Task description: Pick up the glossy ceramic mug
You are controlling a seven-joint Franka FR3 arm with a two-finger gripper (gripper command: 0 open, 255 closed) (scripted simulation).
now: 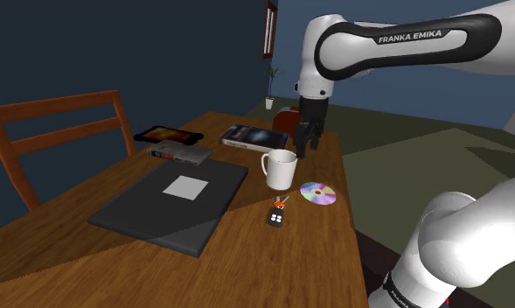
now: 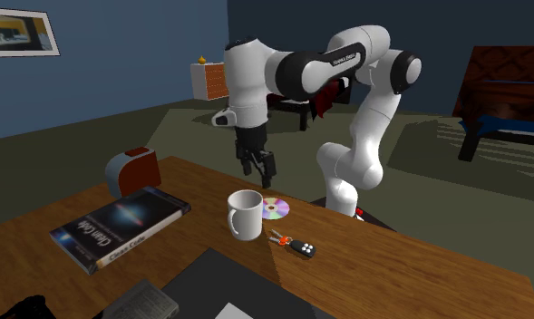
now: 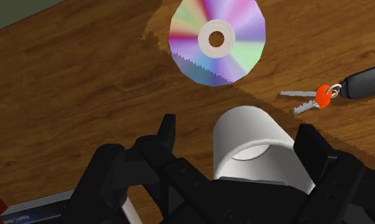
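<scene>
A white glossy mug (image 1: pixel 280 169) stands upright on the wooden table (image 1: pixel 115 262), its handle toward the shoulder view's left. My black gripper (image 1: pixel 306 142) hangs open just above and slightly behind it. In the second exterior view the gripper (image 2: pixel 258 167) sits a short way above the mug (image 2: pixel 246 215), clear of its rim. Looking along the hand, the mug (image 3: pixel 253 143) lies between the two spread fingers (image 3: pixel 167 131), and neither finger touches it.
A rainbow CD (image 1: pixel 317 193) and a black key fob with keys (image 1: pixel 276 214) lie close to the mug. A dark flat pad (image 1: pixel 172 206) lies at the shoulder view's near left; two books (image 1: pixel 255 136), a tablet (image 1: pixel 168 136) and a red-and-white object (image 2: pixel 133 169) fill the far side. A chair (image 1: pixel 54 140) stands alongside the table.
</scene>
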